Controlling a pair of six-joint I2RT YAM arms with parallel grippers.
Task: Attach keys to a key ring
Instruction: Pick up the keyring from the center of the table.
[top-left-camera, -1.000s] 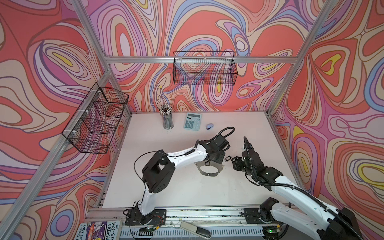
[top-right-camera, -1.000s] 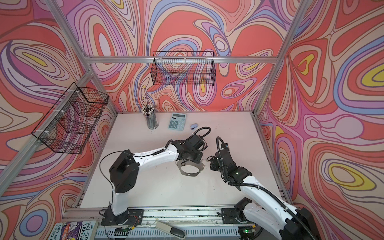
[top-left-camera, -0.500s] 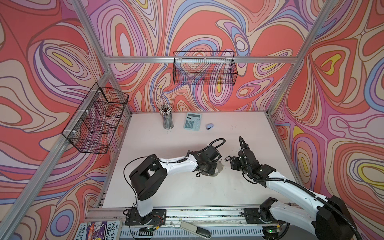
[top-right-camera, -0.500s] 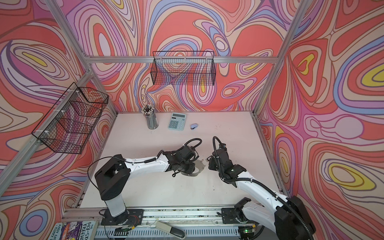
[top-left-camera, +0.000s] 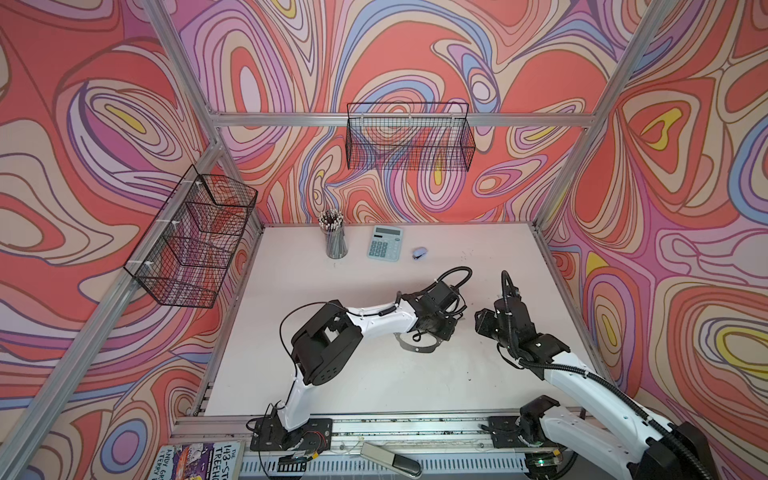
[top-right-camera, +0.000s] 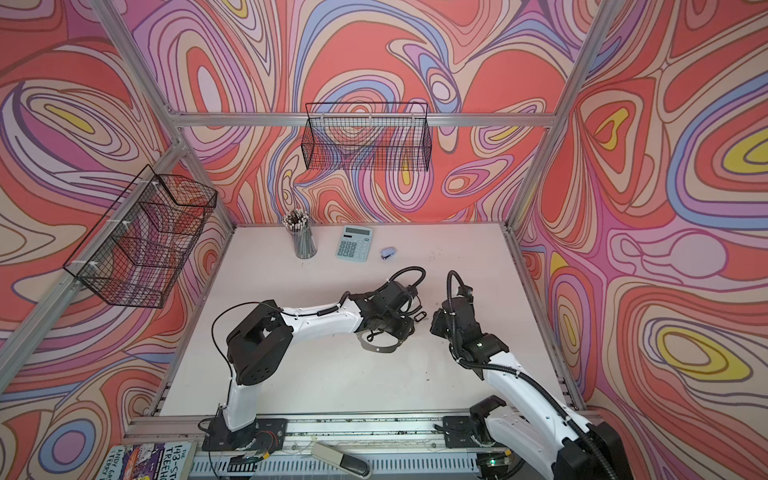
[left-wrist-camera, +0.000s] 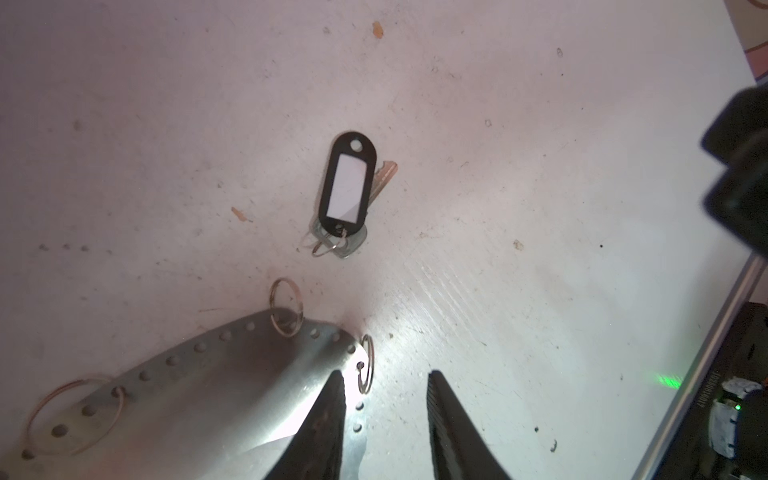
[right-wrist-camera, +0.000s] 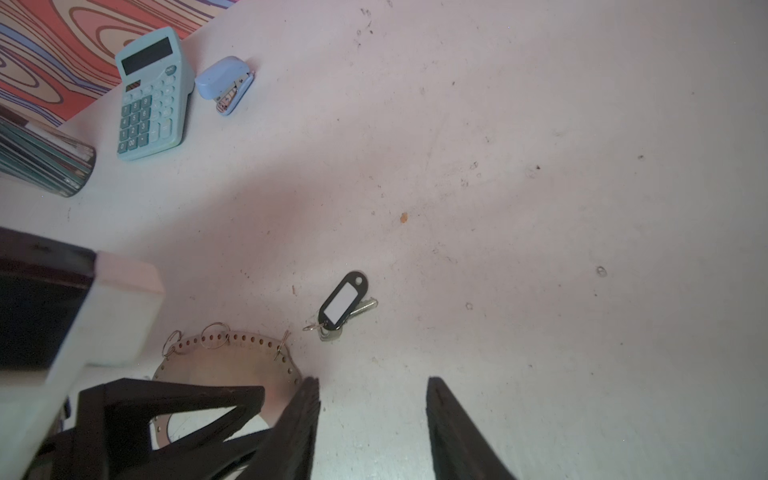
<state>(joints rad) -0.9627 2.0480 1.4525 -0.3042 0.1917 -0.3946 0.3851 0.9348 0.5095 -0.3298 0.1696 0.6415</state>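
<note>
Keys (left-wrist-camera: 347, 185) lie flat on the white table (top-left-camera: 332, 374) at the centre of the left wrist view. The black tag rests over the silver blade, and the set sits near the key ring (left-wrist-camera: 208, 386) without touching it. In a top view the tag (top-right-camera: 419, 316) shows in the gap between the 2 arms, lower centre of the frame.

The left gripper (left-wrist-camera: 384, 374) is released, its jaws parted and grasping nothing. 1 of its fingers (left-wrist-camera: 328, 419) overlaps the band's dotted rim, and a small wire loop (left-wrist-camera: 365, 370) stands in the gap.

The right gripper (right-wrist-camera: 372, 380) is also released, with bare table between its jaws. The keys lie above it in the right wrist frame, and a calculator (right-wrist-camera: 151, 95) and stapler (right-wrist-camera: 224, 85) sit at upper left.

1 second ago most of the oval band showed in both top views. Now the left gripper (top-left-camera: 440, 328) covers it and only 1 arc of the band (top-left-camera: 417, 347) shows below it. The left arm's elbow, swung toward lower left 0.5 seconds ago, is back nearer centre. The keys have not moved.
</note>
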